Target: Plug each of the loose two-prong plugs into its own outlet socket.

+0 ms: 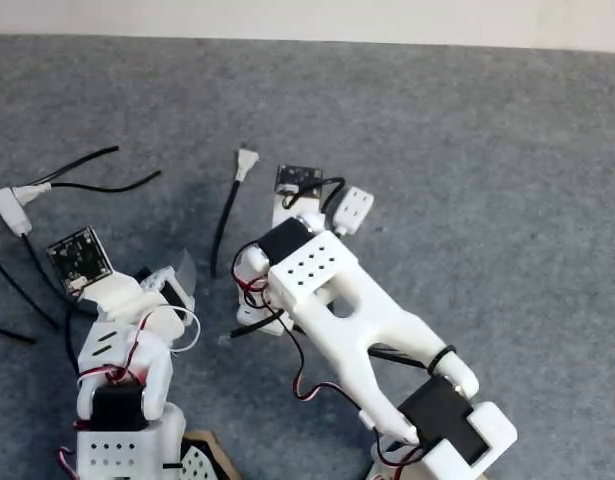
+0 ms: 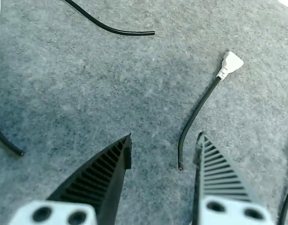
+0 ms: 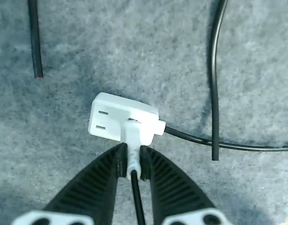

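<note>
You have nothing to read here: no letters, numbers or signs can be made out on the outlet block (image 3: 116, 119), the plug (image 3: 133, 145) or the black cable (image 3: 214, 70).

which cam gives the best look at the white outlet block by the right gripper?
Right wrist view: the outlet block sits close, slots plain to see, with the right gripper's jaws shut on the plug at it. High view has the outlet block hidden under the right gripper. Left wrist view looks at a loose plug.
</note>
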`<control>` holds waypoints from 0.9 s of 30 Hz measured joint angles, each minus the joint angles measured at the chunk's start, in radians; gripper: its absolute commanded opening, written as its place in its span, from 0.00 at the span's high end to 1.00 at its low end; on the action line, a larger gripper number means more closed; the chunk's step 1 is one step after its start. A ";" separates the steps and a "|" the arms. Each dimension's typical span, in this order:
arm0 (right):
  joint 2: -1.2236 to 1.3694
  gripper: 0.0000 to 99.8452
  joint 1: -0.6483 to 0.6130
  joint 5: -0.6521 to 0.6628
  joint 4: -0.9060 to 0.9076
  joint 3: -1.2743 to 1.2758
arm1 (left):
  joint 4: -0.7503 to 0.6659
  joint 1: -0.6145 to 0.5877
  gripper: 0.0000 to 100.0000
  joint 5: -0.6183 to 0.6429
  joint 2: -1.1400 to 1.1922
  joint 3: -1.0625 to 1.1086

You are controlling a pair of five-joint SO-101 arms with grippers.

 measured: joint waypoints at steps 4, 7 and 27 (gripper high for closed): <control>-0.002 0.99 0.000 0.000 0.000 0.006 | 0.000 0.000 0.77 0.000 0.000 0.000; -0.005 0.99 0.000 0.000 -0.032 0.038 | 0.000 0.000 0.77 0.000 0.000 0.000; 0.144 0.86 0.002 0.110 -0.169 0.103 | 0.000 0.000 0.77 0.000 0.000 0.000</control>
